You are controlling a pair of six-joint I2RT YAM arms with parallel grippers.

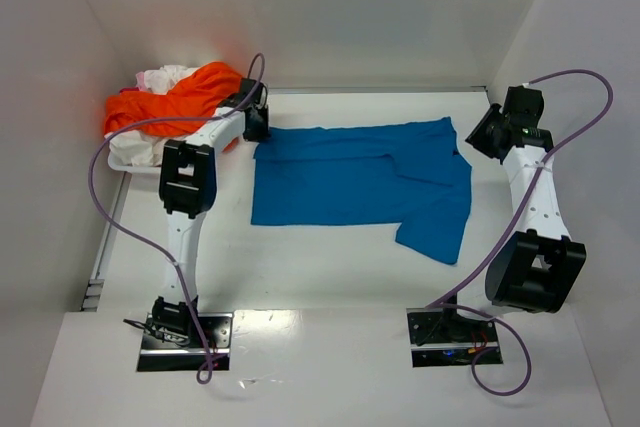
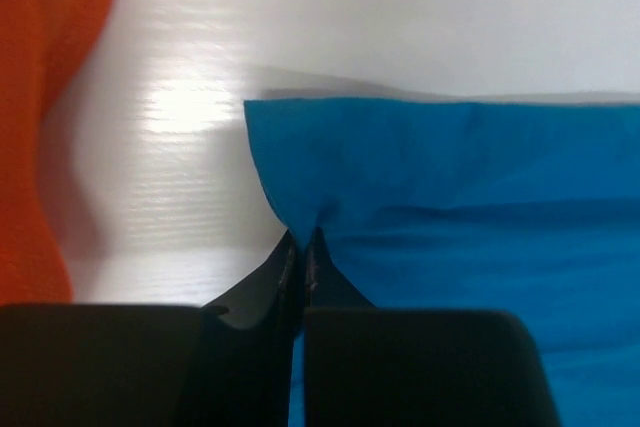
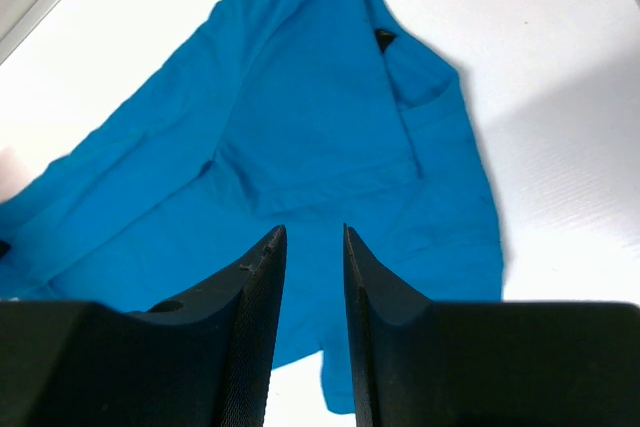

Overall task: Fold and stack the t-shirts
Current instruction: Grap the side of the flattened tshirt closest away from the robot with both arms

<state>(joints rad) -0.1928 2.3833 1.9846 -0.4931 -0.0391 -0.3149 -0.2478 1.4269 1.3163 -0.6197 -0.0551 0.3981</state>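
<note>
Blue cloth fills the middle of the top view: the bright blue t-shirt (image 1: 360,182) lies spread on the white desk (image 1: 330,277), mostly flat, with one part folded over itself and a flap reaching toward the lower right of the frame. The left claw (image 2: 302,252) is at the shirt's upper left corner, pressed together and pinching a small pucker of the blue edge. The right claw (image 3: 310,237) hovers by the shirt's upper right end, its jaws a narrow gap apart with nothing between them. An orange t-shirt (image 1: 175,102) and white ones (image 1: 165,77) lie heaped in the upper left, just beside the left arm.
</note>
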